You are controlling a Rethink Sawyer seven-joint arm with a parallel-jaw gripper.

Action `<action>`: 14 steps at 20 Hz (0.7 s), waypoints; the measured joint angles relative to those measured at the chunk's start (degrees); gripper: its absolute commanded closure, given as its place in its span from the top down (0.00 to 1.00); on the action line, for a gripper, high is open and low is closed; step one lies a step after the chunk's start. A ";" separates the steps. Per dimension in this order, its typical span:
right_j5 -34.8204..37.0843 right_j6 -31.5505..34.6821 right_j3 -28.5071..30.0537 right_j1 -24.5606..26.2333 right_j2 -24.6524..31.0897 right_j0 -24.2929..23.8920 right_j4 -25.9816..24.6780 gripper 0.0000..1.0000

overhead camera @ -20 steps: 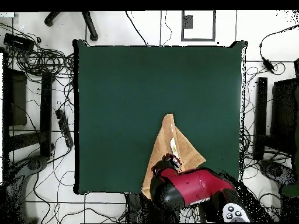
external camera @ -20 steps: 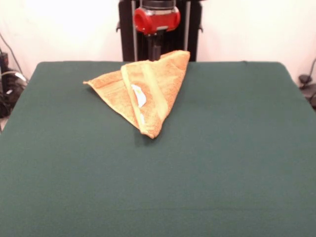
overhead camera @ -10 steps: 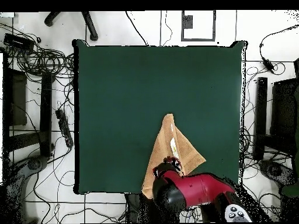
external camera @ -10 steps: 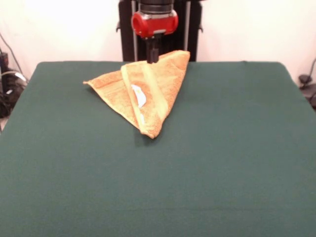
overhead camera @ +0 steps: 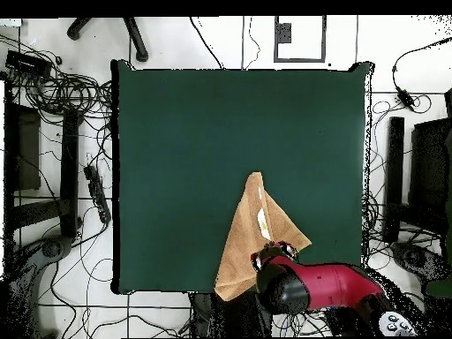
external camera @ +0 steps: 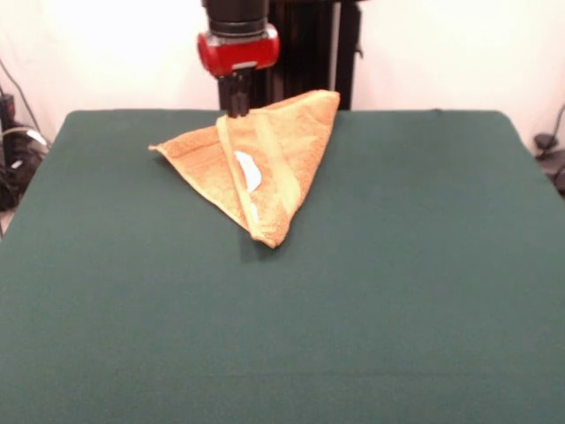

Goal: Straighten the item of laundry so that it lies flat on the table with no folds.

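Note:
The item of laundry is a golden-orange towel folded into a rough triangle, lying near the far edge of the table. Its point faces the camera and a white label shows on the top fold. A woven band runs along the fold beside the label. My gripper hangs just above the towel's far edge, left of its raised far-right corner. In the overhead view the towel lies near the bottom edge of the table, and the gripper sits over its lower right part.
The black pedestal column rises right behind the towel. Cables and dark equipment lie on the floor left and right of the table. The towel's lower edge reaches the table's edge by the robot.
The gripper has slid left along the towel's far edge in the front view, away from the raised corner. The towel has kept its shape and place.

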 measured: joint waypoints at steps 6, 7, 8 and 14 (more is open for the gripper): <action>4.28 0.00 -2.19 1.48 2.81 -2.84 -0.01 0.00; 4.39 0.00 -2.62 2.10 3.27 -3.18 -0.01 0.00; 4.39 0.00 -2.93 2.67 3.68 -3.40 -0.01 0.00; 4.39 0.00 -3.91 5.43 6.01 -4.11 -0.01 0.00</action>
